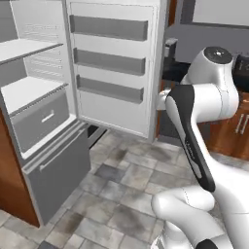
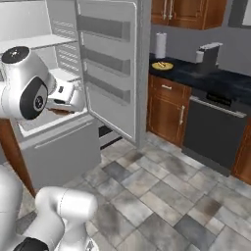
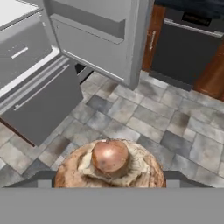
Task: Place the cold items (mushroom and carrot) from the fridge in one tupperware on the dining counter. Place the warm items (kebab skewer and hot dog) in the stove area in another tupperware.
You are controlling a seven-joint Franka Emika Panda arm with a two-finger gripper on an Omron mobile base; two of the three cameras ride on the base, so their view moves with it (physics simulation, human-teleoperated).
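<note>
We see the small round brown-tan mushroom (image 3: 110, 162), seemingly clamped between the gripper's (image 3: 109, 177) spread dark fingers, raised over grey stone floor tiles (image 3: 144, 118) beside the open grey fridge (image 1: 44, 121).

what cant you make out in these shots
- Claw: in the hand view the mushroom covers its tips, so the grip itself is hidden.
- Claw in the right base view: its own white body partly hides the fingertips.
- Yellow plate on the far counter, right base view: what lies on it is too small to tell.
- Fridge top shelves, left base view: cut off by the top edge.
</note>
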